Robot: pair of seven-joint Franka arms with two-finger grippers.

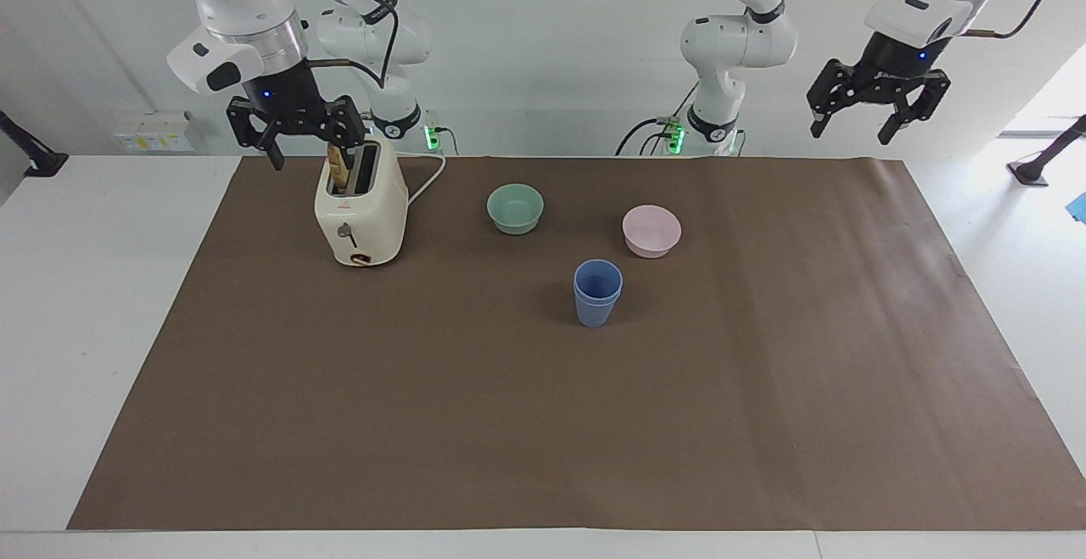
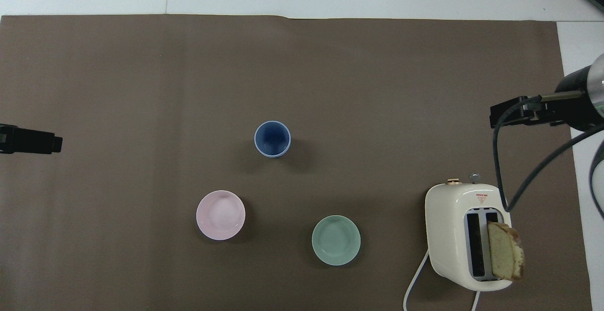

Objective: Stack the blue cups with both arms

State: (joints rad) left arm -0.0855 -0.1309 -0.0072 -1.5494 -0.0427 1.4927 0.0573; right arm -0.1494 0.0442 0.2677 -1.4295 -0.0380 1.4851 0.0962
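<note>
The left claw [image 1: 876,111] is open and holds nothing, up over the left arm's end of the tabletop [image 1: 51,304]. The right claw [image 1: 296,131] is open too, high up and off to the side of the toaster [image 1: 361,211]. The blue cups [image 1: 597,292] stand upright (one already inside the other) in the middle, well apart from both claws. No writing can be read.

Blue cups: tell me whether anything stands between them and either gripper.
Nothing visible does. The blue cups already sit nested on the brown mat, with bare mat toward both ends. The left gripper and right gripper hang open; the toaster stands at the right one's end, off to the side.
</note>
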